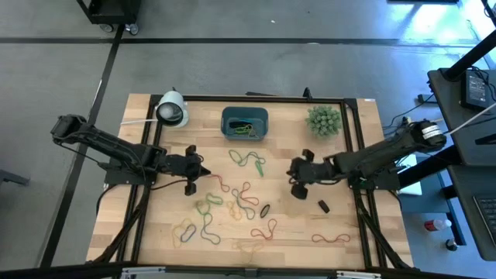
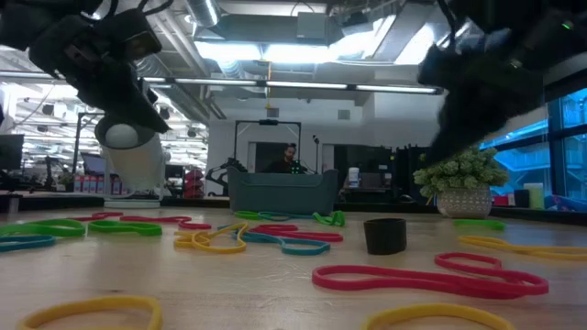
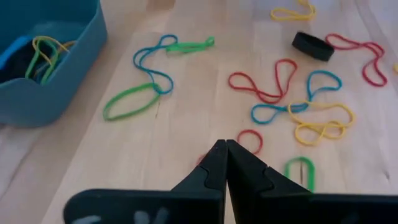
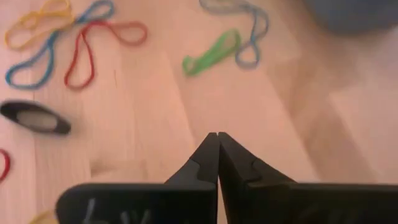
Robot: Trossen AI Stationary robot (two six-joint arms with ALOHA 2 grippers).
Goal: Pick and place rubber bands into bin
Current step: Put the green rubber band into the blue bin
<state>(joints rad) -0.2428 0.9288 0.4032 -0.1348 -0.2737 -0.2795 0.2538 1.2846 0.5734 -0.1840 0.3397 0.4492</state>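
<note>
Both arms hovering over table: left gripper (image 3: 225,163) and right gripper (image 4: 217,160) pinched closed, gripping nothing; rubber bands (image 1: 246,198) lying scattered near bin (image 1: 245,124).

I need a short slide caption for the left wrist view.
Shut left gripper above the table; rubber bands scattered, a few in the bin.
</note>
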